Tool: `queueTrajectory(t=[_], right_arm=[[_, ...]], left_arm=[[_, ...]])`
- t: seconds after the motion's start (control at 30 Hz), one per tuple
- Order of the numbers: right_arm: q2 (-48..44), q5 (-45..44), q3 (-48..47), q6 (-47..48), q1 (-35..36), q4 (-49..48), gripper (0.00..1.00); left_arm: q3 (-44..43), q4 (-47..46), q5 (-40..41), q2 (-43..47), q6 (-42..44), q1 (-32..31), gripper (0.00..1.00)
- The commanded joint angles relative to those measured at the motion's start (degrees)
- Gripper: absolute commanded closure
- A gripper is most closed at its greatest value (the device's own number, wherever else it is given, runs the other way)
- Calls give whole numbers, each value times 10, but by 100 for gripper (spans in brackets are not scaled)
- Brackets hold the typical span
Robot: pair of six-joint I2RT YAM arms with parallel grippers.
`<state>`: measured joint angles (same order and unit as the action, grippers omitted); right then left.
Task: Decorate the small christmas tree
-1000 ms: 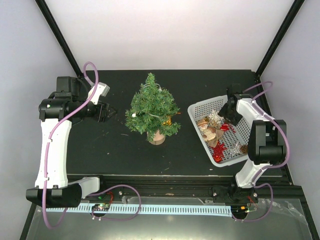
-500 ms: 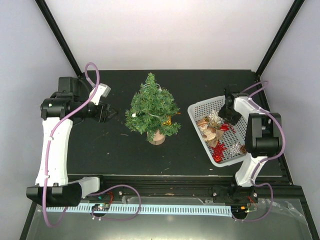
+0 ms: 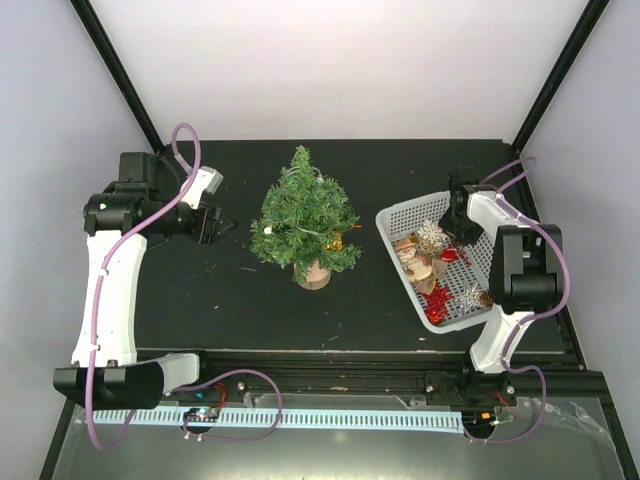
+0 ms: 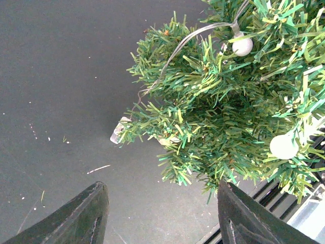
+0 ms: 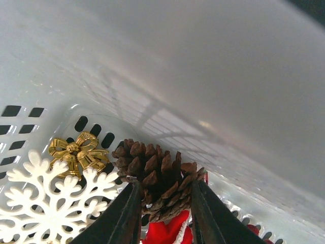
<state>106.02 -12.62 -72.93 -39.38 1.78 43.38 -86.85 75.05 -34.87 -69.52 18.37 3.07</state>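
The small christmas tree [image 3: 304,222] stands on its wood stump mid-table, with a light string and a gold ornament on it. It fills the upper right of the left wrist view [image 4: 228,96]. My left gripper [image 3: 220,228] is open and empty, just left of the tree, fingers [image 4: 76,218] wide apart. My right gripper [image 3: 458,225] is down in the white mesh basket [image 3: 400,215], closing on a brown pine cone [image 5: 157,178]. Beside the cone lie a gold bow [image 5: 76,152], a white snowflake [image 5: 51,203] and something red [image 5: 170,234].
The basket holds several more ornaments: wooden pieces [image 3: 420,265], red stars [image 3: 437,303], a silver star [image 3: 470,297]. Black frame posts [image 3: 115,70] rise at the back corners. The table's front rail [image 3: 330,365] runs along the near edge.
My left gripper has shifted slightly right, toward the tree. My right gripper has stayed in the basket's back corner, shifting a little.
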Motion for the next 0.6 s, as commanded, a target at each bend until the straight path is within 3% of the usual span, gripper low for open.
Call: queueTrajectory(t=[0.0, 0.13, 0.57], right_arm=[[-23, -21, 10, 6, -4, -5, 74], [-56, -13, 31, 12, -4, -5, 75], [-117, 2, 89, 36, -3, -21, 91]], left_arm=[[-5, -1, -19, -5, 11, 5, 40], [0, 2, -20, -6, 15, 5, 40], [5, 5, -34, -5, 22, 5, 40]])
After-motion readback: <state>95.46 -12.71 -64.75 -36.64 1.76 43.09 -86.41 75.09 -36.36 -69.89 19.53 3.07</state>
